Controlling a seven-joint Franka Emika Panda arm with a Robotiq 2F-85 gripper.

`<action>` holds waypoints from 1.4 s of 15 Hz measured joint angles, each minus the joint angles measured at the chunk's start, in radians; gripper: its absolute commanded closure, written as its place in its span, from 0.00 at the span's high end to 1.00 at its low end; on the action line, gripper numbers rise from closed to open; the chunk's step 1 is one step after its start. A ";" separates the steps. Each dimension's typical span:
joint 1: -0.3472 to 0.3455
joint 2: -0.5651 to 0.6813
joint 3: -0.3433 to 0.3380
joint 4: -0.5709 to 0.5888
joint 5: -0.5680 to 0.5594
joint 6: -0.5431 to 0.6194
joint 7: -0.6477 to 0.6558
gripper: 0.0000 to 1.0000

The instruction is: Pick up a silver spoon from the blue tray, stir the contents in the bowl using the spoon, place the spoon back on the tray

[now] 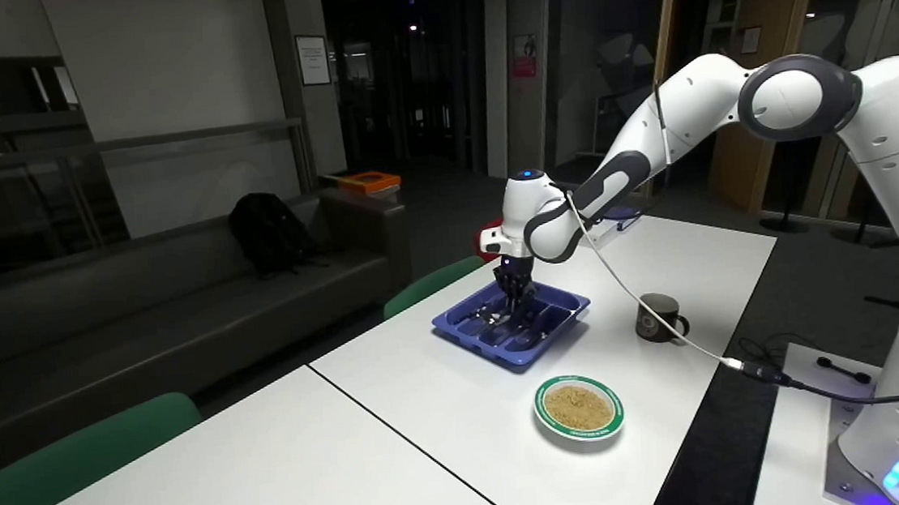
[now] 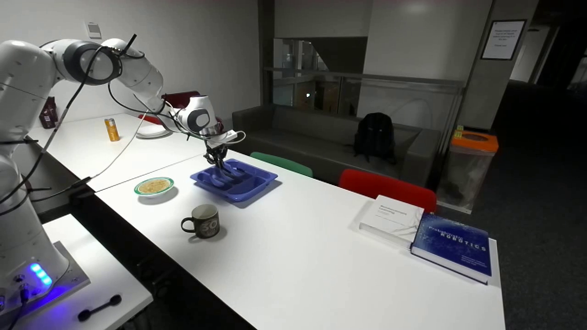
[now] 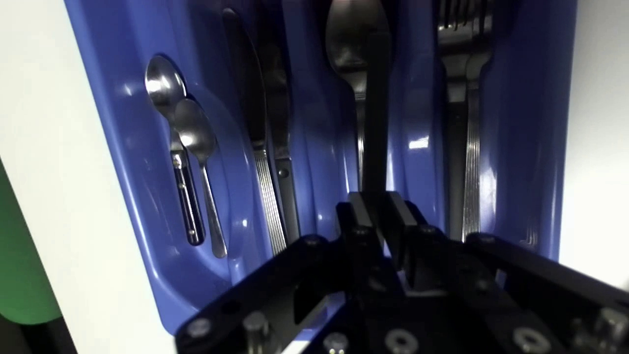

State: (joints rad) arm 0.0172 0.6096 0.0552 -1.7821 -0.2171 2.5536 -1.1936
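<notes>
In an exterior view, the bowl (image 2: pixel 154 194) lies left of the tray (image 2: pixel 250 187), the mug (image 2: pixel 207 225) before both.

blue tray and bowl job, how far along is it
Looks nearly done: the hand is down at the blue tray, seemingly closed on a dark handle.
In hand: likely the put-back, though a pick-up would look alike; what head the handle carries can't be made out.
Left, if so: only letting go of the handle in the tray.

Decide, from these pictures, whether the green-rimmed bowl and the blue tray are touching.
Apart: both exterior views show a strip of white table between the bowl and the tray.
</notes>
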 measured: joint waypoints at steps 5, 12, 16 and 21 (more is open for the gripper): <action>-0.001 0.051 -0.002 0.040 -0.001 -0.005 0.023 0.03; -0.001 0.091 -0.009 0.080 -0.015 -0.063 0.024 0.03; -0.002 0.092 -0.013 0.092 -0.021 -0.113 0.024 0.03; -0.002 0.118 -0.014 0.127 -0.032 -0.125 0.024 0.03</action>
State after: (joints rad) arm 0.0156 0.7280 0.0411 -1.6555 -0.2486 2.4290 -1.1692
